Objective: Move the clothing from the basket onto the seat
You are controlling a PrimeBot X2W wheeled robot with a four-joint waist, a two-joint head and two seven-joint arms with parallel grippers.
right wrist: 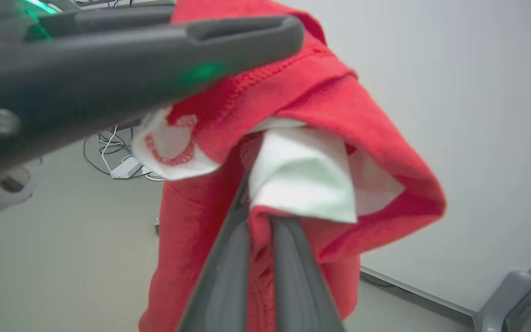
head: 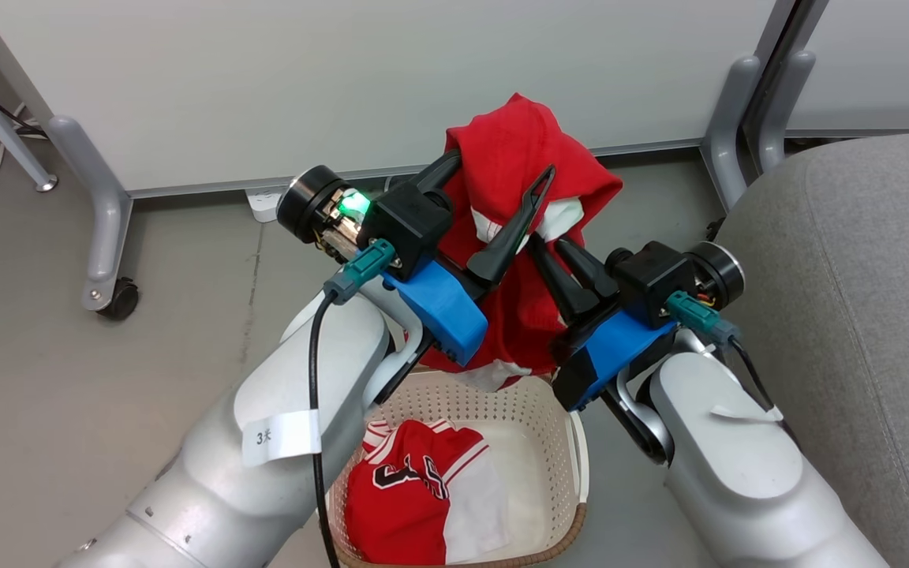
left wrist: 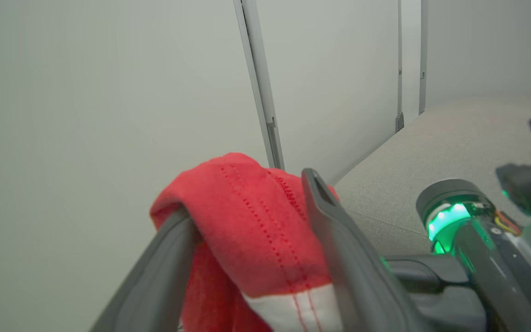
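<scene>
Clothing sits in two places in the head view. A raised jersey [head: 511,146] hangs at the centre of the frame above the basket [head: 574,442]. A second jersey [head: 403,493], with black-and-white numerals, lies inside the basket at the bottom centre. The left gripper [head: 502,167] has its fingers spread wide, with red cloth bunched between them. The right gripper [head: 551,244] points up and left into the same cloth, its fingers close together. The grey seat [head: 857,276] takes up the right side, apart from both jerseys.

In the left wrist view, the raised jersey [left wrist: 256,244] drapes over one finger of the left gripper [left wrist: 244,198] and spans the wide gap to the other. The seat [left wrist: 431,152] lies at the right.

In the right wrist view, the right gripper [right wrist: 261,221] is clamped on a fold of the raised jersey [right wrist: 339,101], its fingers nearly touching. A left-gripper finger [right wrist: 155,60] crosses the upper left, against the cloth.
</scene>
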